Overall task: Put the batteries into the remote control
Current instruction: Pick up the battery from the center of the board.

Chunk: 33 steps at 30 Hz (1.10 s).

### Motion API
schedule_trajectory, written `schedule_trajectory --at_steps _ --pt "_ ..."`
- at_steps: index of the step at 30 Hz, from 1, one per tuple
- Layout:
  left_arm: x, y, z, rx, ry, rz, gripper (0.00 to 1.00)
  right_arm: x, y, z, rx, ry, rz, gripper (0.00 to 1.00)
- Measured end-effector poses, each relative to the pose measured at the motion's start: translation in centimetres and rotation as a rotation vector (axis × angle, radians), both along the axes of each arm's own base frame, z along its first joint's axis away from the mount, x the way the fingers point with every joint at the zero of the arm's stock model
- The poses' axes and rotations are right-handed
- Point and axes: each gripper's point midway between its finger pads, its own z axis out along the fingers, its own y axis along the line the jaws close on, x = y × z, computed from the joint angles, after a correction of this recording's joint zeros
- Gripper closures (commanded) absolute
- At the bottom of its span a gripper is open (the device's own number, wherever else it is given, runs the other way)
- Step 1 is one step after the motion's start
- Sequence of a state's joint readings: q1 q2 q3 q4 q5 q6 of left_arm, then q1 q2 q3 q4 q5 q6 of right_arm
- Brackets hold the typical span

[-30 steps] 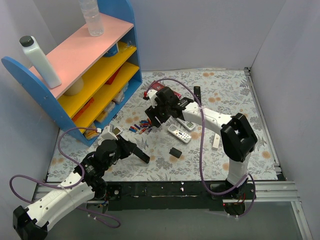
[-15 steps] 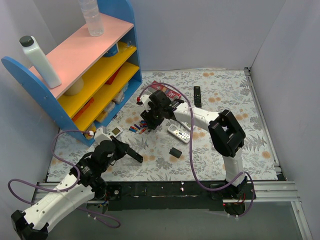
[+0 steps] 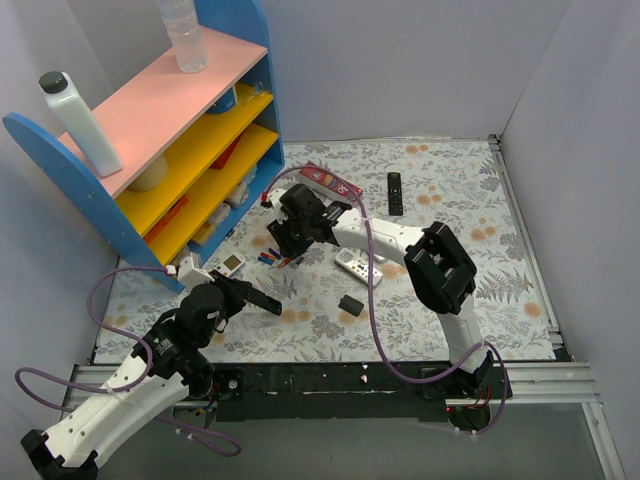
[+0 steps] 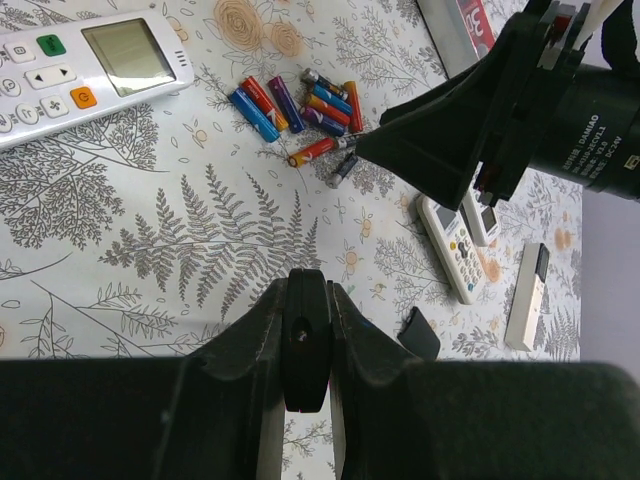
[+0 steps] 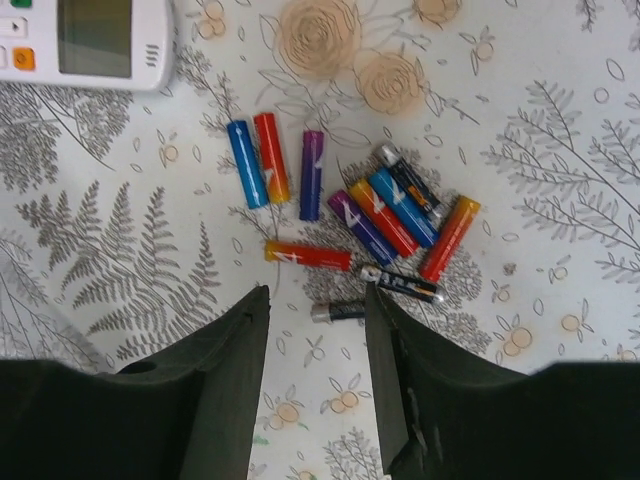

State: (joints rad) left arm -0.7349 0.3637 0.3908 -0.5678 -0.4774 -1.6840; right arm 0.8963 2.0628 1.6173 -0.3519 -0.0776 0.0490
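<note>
Batteries [image 5: 350, 215] all loose on worktop [image 5: 560, 400], remote control [image 4: 527, 295] unloaded; right gripper [image 5: 315, 300] jaws spread above them, left gripper [image 4: 305, 300] clenched.

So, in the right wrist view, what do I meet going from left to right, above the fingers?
White remote → blue battery → red battery → purple battery → orange battery at the far right. The other cells overlap in order, so I leave them out.
</note>
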Motion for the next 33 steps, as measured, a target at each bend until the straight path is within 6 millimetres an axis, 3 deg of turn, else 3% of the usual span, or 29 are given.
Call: schedule_trajectory --at_steps 2,6,13,20,27,33 --pt "0.0 0.1 -0.2 -0.002 -0.001 0.004 1.0 -0.3 0.9 0.1 -0.002 -0.007 -0.008 0.57" --pt "-0.2 0.2 -0.8 -0.002 0.007 0.01 1.0 -0.7 3.3 0.2 0.009 -0.028 0.004 0.6" --pt "-0.2 0.2 -1.5 0.009 0.027 0.013 1.0 -1.7 5.0 -1.3 -0.007 -0.026 0.042 0.63" --pt "-0.2 0.2 -1.8 0.01 0.03 0.013 1.0 -1.3 5.5 -2.7 -0.025 -0.046 0.072 0.69" --pt "-0.3 0.3 -2.2 0.011 0.037 0.013 1.0 0.2 7.3 -1.7 0.0 -0.115 0.116 0.74" --pt "-0.3 0.2 -2.2 0.009 0.037 0.009 1.0 0.7 7.9 -2.0 -0.005 -0.139 0.14 0.76"
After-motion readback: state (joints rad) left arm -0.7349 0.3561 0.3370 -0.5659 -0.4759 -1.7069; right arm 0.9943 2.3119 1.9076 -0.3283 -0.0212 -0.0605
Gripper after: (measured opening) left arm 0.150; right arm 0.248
